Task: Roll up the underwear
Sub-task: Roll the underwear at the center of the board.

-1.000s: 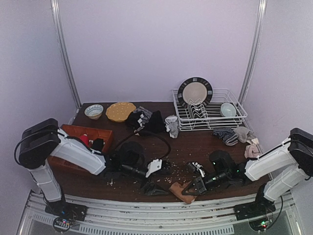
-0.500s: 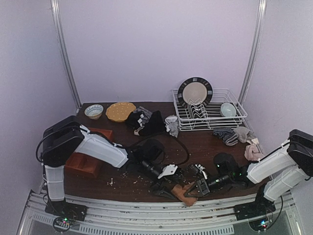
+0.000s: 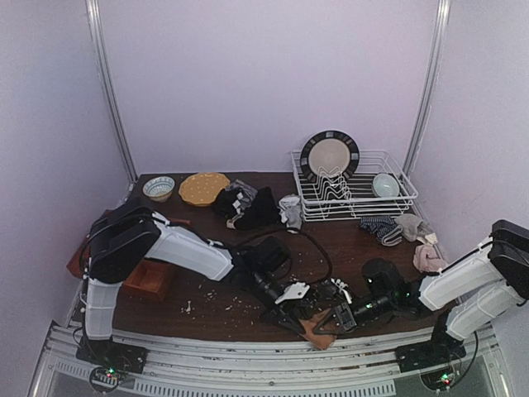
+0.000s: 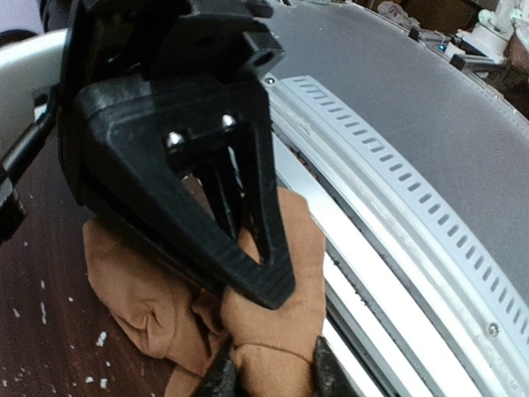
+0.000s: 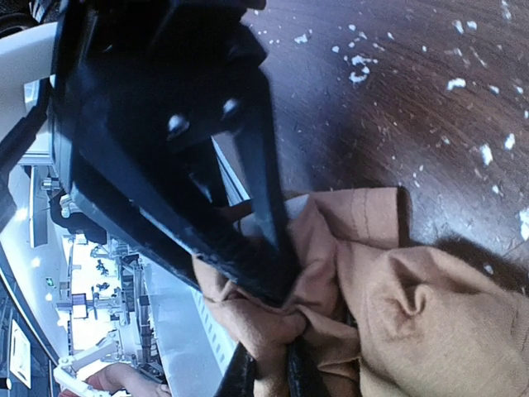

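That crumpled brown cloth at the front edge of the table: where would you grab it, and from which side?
Probably one of the raised folds of the tan underwear, not its flat parts. It lies limp and bunched at the front edge of the table, so ridges give something to close on. Come down from above on the table side, jaws straddling a ridge.

Much of the tan underwear (image 4: 157,306), behind the left tool (image 4: 258,277)
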Controlling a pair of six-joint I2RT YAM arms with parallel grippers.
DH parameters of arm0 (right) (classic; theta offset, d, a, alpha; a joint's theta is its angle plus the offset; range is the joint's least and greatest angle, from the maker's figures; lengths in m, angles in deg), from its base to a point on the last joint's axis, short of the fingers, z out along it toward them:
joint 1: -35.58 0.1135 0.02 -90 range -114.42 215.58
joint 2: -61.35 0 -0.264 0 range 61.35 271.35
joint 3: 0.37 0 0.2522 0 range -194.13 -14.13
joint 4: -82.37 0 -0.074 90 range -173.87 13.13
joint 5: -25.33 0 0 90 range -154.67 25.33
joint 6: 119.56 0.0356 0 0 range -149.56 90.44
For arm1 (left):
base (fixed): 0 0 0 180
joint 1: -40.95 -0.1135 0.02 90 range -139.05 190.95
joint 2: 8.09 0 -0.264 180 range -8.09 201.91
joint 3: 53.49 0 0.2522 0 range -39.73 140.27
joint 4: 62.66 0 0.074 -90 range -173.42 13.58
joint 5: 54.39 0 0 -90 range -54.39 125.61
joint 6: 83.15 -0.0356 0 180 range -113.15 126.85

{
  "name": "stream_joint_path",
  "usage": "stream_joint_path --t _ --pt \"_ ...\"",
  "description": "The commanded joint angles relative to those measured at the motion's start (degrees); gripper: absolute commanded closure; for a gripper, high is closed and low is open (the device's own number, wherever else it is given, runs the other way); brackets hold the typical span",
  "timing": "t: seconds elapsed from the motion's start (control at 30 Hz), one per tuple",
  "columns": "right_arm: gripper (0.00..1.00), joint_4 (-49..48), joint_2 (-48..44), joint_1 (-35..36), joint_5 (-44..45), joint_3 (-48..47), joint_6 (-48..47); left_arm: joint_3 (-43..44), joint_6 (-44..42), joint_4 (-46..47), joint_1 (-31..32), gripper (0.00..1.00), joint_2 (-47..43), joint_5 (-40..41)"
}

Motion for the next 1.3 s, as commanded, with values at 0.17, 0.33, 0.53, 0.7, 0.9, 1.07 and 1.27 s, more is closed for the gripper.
stream_joint_path --t 0.17,0.33,0.53,0.7,0.9,1.07,1.27 --pt "0.82 18.1 -7.8 2.2 5.3 -2.6 -5.6 6.1 -0.8 -12.6 0.4 1.00 3.8 -1.9" --pt "0.60 28.0 -16.1 5.6 15.8 -5.1 -10.6 8.9 0.3 -24.8 -0.9 1.00 3.6 -5.9" --pt "0.52 36.8 -23.4 15.0 37.1 -7.3 -13.2 13.8 1.8 -36.6 -1.1 1.00 5.9 -5.3" --pt "0.51 43.2 -27.3 23.8 51.7 -10.0 -13.5 20.8 5.1 -43.6 -1.1 1.00 10.5 -6.2" --pt "0.51 48.9 -23.9 30.1 57.3 -14.8 -15.6 35.1 10.2 -55.3 -1.1 1.00 20.1 -6.9" --pt "0.50 51.7 -17.1 34.6 60.8 -19.3 -17.0 41.5 12.4 -61.6 -1.2 1.00 25.3 -7.7" --pt "0.51 54.6 -10.3 36.1 62.7 -22.2 -16.0 42.2 13.1 -62.4 -1.7 1.00 26.9 -9.9"
